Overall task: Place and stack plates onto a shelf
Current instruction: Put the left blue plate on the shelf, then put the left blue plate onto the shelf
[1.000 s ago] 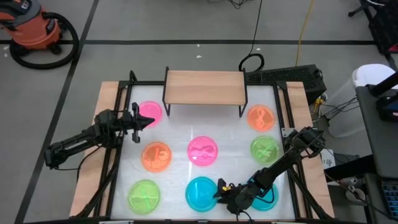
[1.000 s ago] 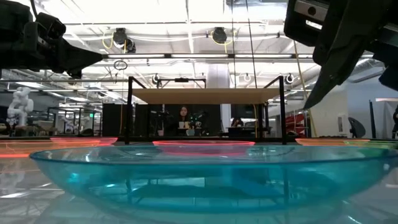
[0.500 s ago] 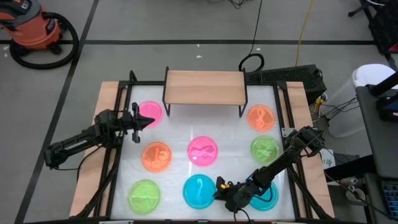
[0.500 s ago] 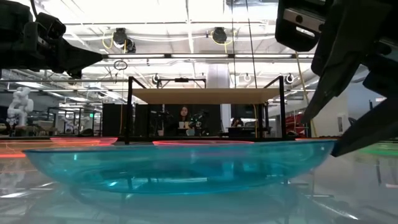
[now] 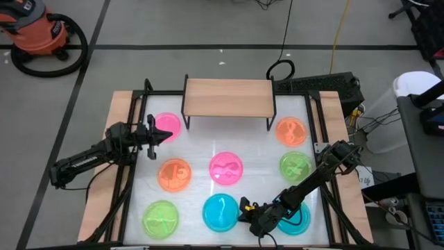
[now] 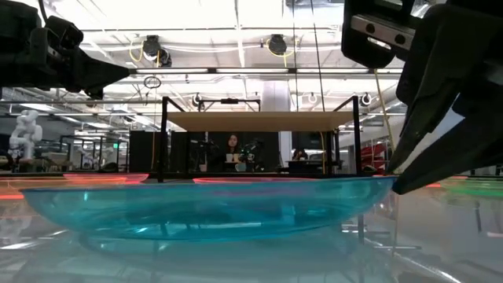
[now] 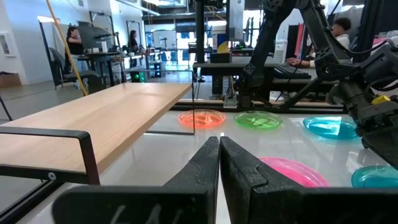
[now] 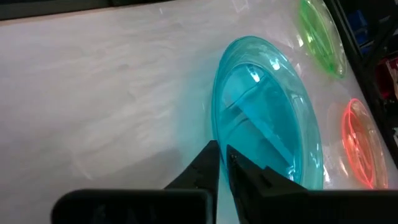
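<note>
Right gripper [image 5: 244, 208] – fingers pressed together, low at cyan plate's [image 5: 221, 212] rim, front centre of table | left gripper [image 5: 161, 133] – closed, empty, over pink plate [image 5: 167, 126] beside shelf [image 5: 228, 98]

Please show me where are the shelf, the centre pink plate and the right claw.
Shelf [image 5: 228, 97]: high view, middle of its wood top.
Centre pink plate [image 5: 226, 169]: high view, middle of the plate.
Right claw [image 5: 243, 206]: high view, between its fingertips, at the cyan plate's rim.
</note>
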